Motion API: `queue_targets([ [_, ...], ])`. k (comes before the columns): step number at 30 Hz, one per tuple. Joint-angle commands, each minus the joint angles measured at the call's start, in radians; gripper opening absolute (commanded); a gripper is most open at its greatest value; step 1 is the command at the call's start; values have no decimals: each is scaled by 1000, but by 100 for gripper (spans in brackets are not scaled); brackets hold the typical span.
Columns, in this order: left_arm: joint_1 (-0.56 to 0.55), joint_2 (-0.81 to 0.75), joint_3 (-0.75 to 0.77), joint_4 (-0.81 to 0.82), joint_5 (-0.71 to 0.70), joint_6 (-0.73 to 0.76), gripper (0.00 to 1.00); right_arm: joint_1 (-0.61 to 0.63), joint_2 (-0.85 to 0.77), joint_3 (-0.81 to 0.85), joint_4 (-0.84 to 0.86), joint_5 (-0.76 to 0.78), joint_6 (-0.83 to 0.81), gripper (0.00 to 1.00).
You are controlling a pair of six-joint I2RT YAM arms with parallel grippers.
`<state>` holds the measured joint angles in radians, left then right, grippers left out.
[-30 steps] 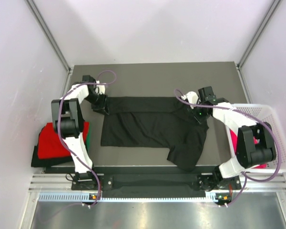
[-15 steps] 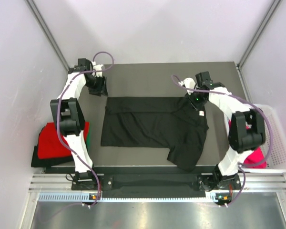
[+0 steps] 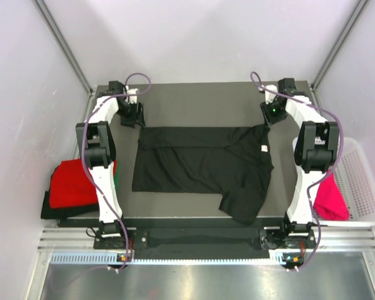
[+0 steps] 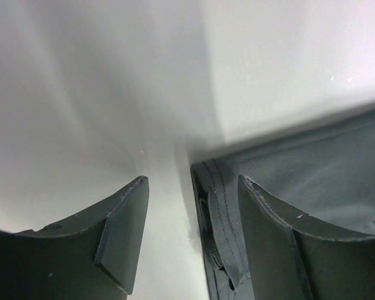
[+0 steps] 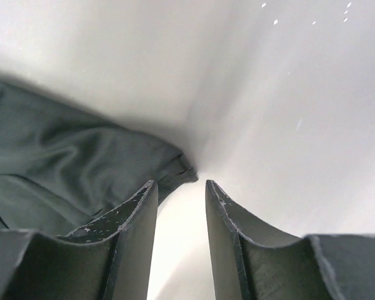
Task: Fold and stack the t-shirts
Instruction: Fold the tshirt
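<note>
place: robot lab cell | evidence: white panel walls [image 3: 194, 37]; metal corner posts [image 3: 63, 44]; arms [image 3: 97, 156] bolted to dark table [image 3: 200, 103]

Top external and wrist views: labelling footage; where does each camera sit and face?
Top external: above, behind the arms, looking down at table and black t-shirt; both arms show.
Left wrist: on the left arm, facing the shirt's edge past the left gripper.
Right wrist: on the right arm, facing its corner past the right gripper.
Shared: the shirt.
</note>
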<state>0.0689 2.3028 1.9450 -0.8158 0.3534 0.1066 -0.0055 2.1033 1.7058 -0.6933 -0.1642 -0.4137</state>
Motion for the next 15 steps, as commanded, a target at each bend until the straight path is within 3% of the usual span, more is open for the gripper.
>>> queue_targets([
  [1,2,27,58,18,7,-10,64,-21,55,84,-60,-93,26,37],
  [9,2,84,104,0,27,-24,61,-45,150,175,-106,-234,32,40],
  [13,2,98,117,-3,41,-24,44,-51,219,233,-143,-256,30,36],
  [14,2,104,120,-5,44,-25,32,-51,224,239,-146,-244,32,33],
  [15,2,106,124,-6,47,-24,22,-51,227,239,-140,-235,33,23],
])
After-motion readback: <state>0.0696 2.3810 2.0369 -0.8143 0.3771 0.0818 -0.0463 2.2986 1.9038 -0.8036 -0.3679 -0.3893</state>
